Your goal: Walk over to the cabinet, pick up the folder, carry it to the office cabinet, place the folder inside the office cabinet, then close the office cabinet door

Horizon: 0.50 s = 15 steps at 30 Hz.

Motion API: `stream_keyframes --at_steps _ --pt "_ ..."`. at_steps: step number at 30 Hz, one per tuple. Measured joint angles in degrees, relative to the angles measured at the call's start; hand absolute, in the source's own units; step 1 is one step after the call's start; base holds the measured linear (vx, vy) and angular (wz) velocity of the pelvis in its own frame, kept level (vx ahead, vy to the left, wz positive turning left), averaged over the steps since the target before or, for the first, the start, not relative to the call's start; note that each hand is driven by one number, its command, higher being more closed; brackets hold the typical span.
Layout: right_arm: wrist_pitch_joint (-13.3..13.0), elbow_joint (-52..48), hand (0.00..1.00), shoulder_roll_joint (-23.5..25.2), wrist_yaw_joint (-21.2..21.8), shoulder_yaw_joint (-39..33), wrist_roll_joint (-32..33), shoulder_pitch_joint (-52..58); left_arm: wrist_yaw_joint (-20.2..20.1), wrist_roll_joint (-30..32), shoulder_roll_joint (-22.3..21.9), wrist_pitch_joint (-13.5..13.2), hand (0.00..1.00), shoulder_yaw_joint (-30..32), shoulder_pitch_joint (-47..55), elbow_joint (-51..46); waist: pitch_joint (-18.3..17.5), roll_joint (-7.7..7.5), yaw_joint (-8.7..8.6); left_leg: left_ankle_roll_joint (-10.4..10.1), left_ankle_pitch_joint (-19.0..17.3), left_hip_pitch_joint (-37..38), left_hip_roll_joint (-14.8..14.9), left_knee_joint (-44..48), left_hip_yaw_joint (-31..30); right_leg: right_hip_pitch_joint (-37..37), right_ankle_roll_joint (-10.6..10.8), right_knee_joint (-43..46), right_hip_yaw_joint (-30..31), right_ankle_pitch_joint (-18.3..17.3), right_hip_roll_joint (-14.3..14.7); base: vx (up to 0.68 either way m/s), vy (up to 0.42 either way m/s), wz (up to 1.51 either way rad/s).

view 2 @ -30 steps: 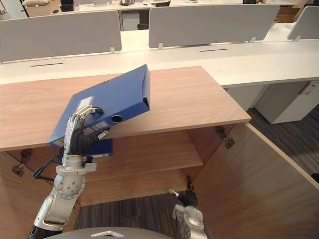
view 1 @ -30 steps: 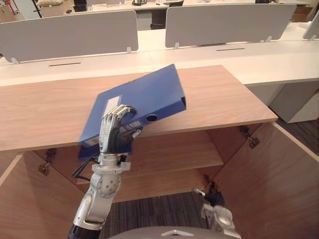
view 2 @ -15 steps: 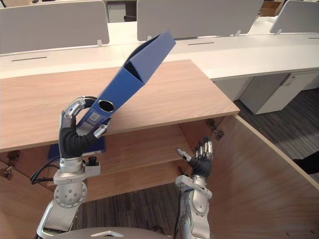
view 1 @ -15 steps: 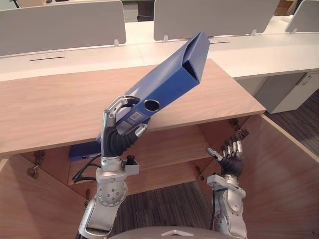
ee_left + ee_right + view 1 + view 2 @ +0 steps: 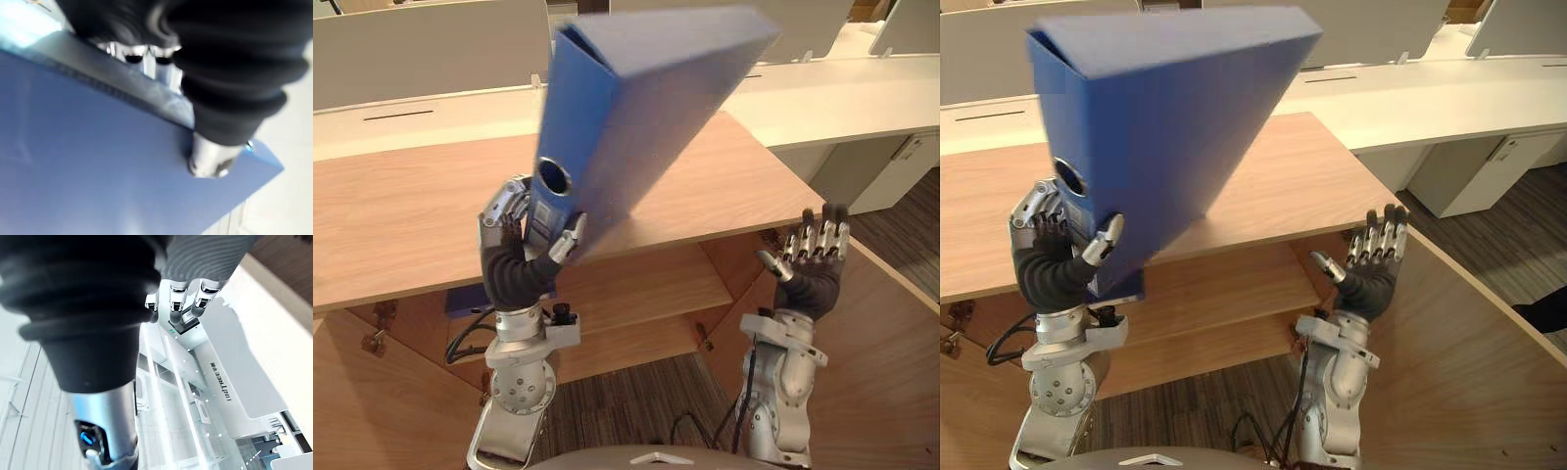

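Observation:
A blue folder [image 5: 636, 108] stands raised high over the wooden cabinet top [image 5: 411, 215], tilted with its spine toward me. My left hand [image 5: 514, 264] grips it at the lower end of the spine, fingers and thumb curled round it; the left wrist view shows its blue cover [image 5: 98, 176] right under the hand. My right hand [image 5: 811, 274] is lifted beside the open right cabinet door [image 5: 891, 352], fingers straight and spread, holding nothing. Below the top, the cabinet's wooden shelf [image 5: 646, 294] lies open to view.
The left cabinet door [image 5: 362, 392] also swings open toward me. Something blue [image 5: 468, 299] lies on the shelf behind my left wrist. White desks with grey divider screens [image 5: 431, 59] run behind the cabinet. Dark carpet [image 5: 636, 411] shows below.
My left hand has swung the folder up from a low tilt to nearly upright and closer to my head. My right hand has risen from below the cabinet top to chest height, fingers spread.

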Motion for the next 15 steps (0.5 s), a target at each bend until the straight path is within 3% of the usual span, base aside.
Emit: stream_keyframes --at_steps 8,15 --pt "0.4 0.2 0.0 -4.6 4.9 1.1 1.5 -4.9 -2.9 -7.0 -0.1 -1.7 1.0 -0.5 -0.1 0.0 0.0 -0.04 1.55 0.6 0.7 -1.0 -0.2 0.0 -2.0 0.3 0.2 0.3 -1.7 0.1 -0.2 -0.01 -0.022 0.13" --pt "1.2 1.9 0.0 -8.3 8.3 1.2 2.2 -7.0 -5.4 -7.8 0.0 -2.4 1.0 -1.0 -0.1 0.0 0.0 -0.05 1.81 1.0 1.3 -1.2 -0.5 -0.1 -3.3 0.3 0.3 0.8 -2.6 0.2 -0.7 -0.05 -0.005 0.1"
